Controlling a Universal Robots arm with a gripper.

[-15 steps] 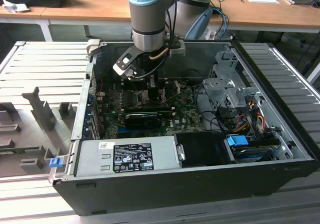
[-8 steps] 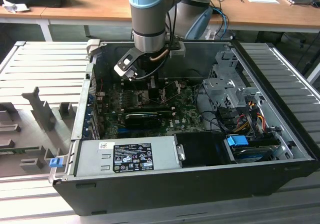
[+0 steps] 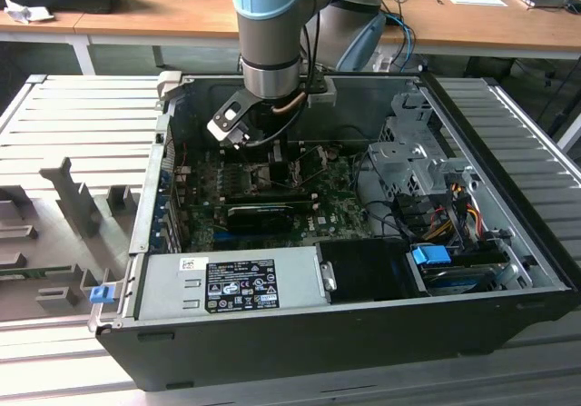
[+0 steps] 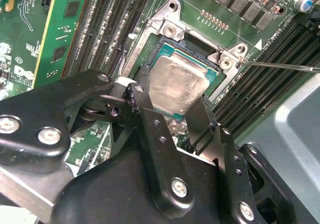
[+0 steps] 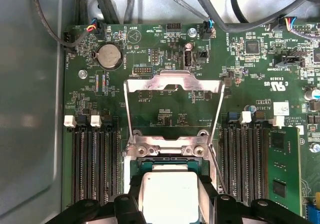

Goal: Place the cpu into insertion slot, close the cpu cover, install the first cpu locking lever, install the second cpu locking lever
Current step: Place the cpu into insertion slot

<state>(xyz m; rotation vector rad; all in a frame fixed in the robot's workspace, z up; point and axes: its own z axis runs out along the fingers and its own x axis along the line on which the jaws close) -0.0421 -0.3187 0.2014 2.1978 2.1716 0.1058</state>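
Even bright light, soft shadows, mild glare

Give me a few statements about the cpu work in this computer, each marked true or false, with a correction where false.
1. The cpu cover is folded open, off the insertion slot. True.
2. The cpu lies outside the computer case. False: it is at the insertion slot, inside the computer case.
3. The hand has a finger on each of two opposite sides of the cpu. True.
4. A side panel closes the computer case. False: it lies open, with the green board in view.
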